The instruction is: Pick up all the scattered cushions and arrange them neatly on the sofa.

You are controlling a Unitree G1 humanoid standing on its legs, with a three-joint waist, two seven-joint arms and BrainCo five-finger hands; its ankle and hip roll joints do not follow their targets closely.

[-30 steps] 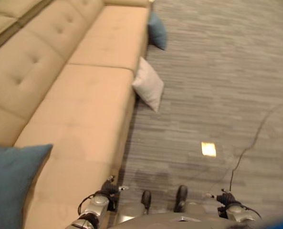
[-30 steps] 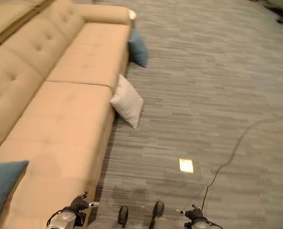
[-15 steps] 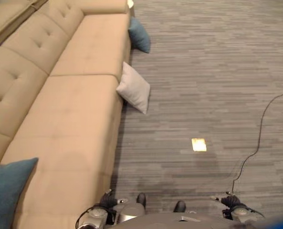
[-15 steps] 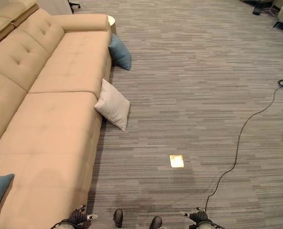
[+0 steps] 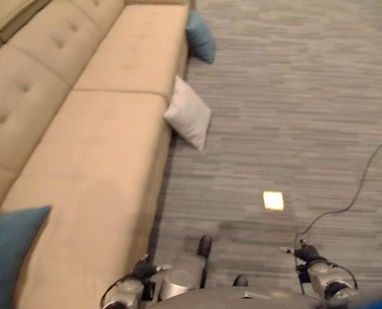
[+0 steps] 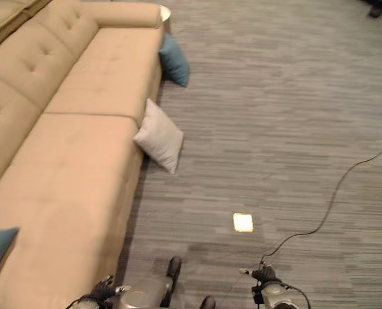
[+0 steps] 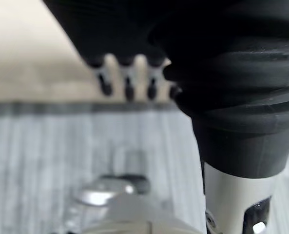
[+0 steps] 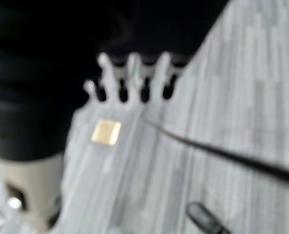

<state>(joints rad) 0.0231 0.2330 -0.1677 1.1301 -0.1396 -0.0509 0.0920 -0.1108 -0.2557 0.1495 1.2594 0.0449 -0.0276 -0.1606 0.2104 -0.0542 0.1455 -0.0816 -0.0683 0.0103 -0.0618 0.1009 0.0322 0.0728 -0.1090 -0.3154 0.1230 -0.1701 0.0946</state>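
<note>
Cushions: white cushion (image 6: pixel 158 136) and blue cushion (image 6: pixel 174 60) are leaning on the sofa (image 6: pixel 81 135) front, on the carpet (image 6: pixel 287 129) | left hand (image 5: pixel 141 268) and right hand (image 5: pixel 305 253) are hanging relaxed, holding nothing | risk: I am walking too close, kicking the white one flat

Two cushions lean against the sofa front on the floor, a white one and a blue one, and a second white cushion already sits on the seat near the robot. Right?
Not quite. The cushion on the sofa seat is blue, not white: the left eye view shows this blue cushion on the seat. The white cushion and the other blue cushion do lean against the sofa front.
</note>
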